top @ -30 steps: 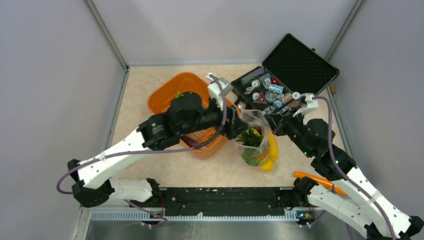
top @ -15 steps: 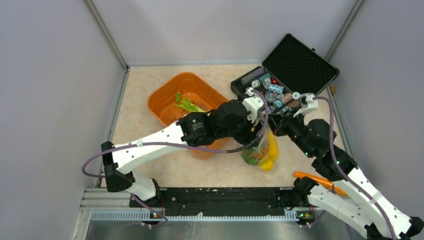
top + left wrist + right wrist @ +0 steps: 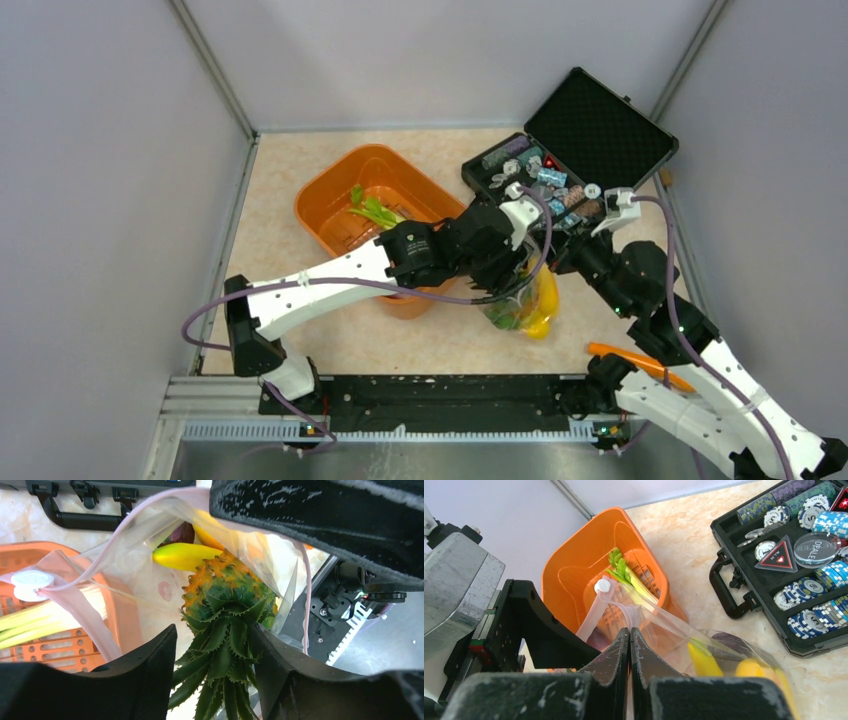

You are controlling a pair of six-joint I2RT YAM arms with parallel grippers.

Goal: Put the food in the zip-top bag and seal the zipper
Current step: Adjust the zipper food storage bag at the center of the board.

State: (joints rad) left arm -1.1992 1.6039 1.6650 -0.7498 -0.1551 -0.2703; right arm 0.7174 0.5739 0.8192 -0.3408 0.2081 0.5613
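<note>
Loading step. My left fingers [image 3: 214, 630] stood partway open astride pineapple [image 3: 222, 585] crown, inside bag [image 3: 127, 545] mouth; grip unclear. Right fingers [image 3: 630, 632] pinched bag rim, fully closed. Leafy stalk [image 3: 623, 570] lay in orange tub [image 3: 569, 570]. Next move likely called for closing on crown and settling pineapple in bag.

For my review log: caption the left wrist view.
Left gripper straddles pineapple crown at open zip-top bag mouth, banana inside.
</note>
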